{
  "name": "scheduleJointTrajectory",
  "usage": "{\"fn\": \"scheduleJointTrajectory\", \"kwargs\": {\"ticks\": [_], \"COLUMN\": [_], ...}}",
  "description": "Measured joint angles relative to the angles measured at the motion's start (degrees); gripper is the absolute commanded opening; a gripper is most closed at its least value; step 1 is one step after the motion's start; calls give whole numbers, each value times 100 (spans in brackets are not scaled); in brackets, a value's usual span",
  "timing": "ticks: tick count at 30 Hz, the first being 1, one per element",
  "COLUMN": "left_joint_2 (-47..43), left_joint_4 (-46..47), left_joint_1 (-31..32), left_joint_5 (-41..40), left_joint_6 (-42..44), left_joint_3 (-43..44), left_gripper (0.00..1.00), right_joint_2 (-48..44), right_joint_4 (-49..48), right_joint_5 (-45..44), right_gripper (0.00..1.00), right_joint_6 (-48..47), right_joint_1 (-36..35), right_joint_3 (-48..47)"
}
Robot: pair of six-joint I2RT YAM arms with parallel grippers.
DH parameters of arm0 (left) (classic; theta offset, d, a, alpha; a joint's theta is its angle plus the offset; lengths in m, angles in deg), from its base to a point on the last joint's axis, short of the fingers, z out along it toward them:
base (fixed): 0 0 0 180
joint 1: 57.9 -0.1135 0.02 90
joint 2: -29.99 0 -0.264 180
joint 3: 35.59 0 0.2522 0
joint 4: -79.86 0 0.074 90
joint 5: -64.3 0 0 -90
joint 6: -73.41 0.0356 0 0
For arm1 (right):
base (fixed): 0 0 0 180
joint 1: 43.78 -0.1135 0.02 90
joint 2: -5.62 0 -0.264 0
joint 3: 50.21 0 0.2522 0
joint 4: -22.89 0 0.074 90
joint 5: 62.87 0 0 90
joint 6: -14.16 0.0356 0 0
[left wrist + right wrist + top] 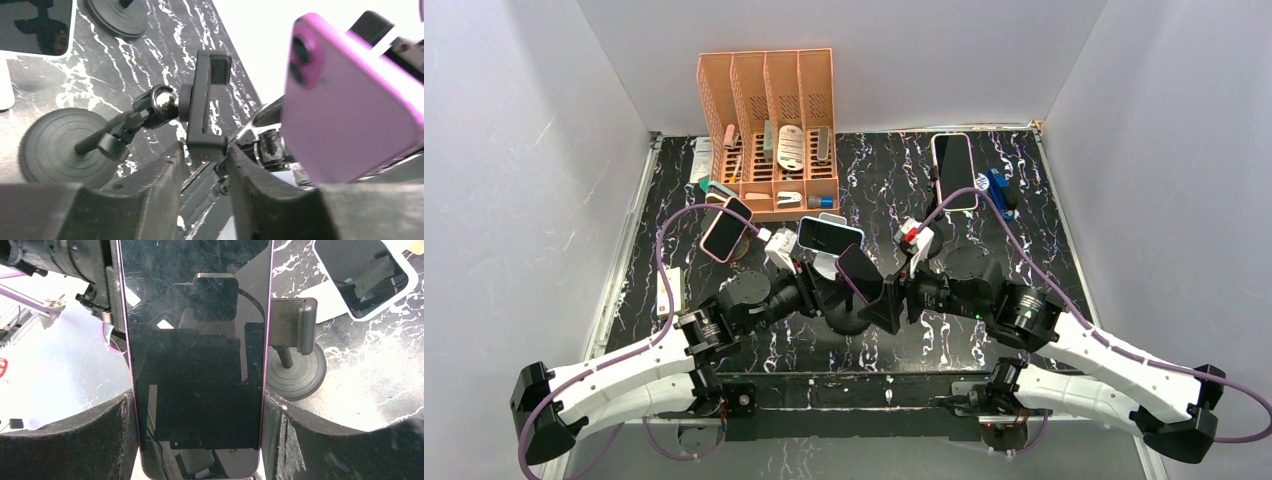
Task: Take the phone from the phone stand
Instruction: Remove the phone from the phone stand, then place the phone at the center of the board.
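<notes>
The phone (197, 365), dark screen in a purple case (350, 110), sits upright between the fingers of my right gripper (197, 397), which is shut on its two long edges. In the top view the phone (856, 268) hangs at mid-table between both wrists. The black phone stand (207, 100), with its ball joint and round base (55, 150), stands to the phone's left with its clamp empty and apart from the phone. My left gripper (204, 150) pinches the clamp's lower foot at its fingertips. The stand's clamp (295, 325) shows just left of the phone.
An orange file organiser (769, 130) with tools stands at the back. A pink phone on a stand (724, 232) and a light-blue-cased phone (829, 235) are just behind the grippers. Another phone (954, 170) is held up on a stand at back right beside a blue object (999, 188).
</notes>
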Motion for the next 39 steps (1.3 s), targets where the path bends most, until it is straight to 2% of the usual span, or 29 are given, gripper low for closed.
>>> {"fn": "scheduleJointTrajectory", "kwargs": {"ticks": [4, 15, 21, 24, 33, 39], "left_joint_2": [-61, -533, -1725, -2035, -1220, -719], "left_joint_4": [-356, -1217, -1456, -1462, -1515, -1366], "left_joint_1": [0, 0, 0, -2, -4, -4], "left_joint_5": [-24, -195, -844, -1176, -1460, -1438], "left_joint_6": [-4, -61, -101, 61, 1054, 1368], "left_joint_3": [22, 450, 492, 761, 2227, 2339], "left_gripper": [59, 79, 80, 79, 78, 76], "right_joint_2": [-140, -188, 103, 402, 1263, 1530], "right_joint_4": [157, 433, 487, 459, -133, -560], "right_joint_5": [42, -76, -439, -640, -1318, -1436], "right_gripper": [1, 1, 1, 1, 1, 1], "right_joint_6": [-48, -496, -977, -1222, -1635, -1650], "right_joint_1": [-2, 0, -2, -2, 0, 0], "right_joint_3": [-201, -734, -946, -1134, -1705, -1851]}}
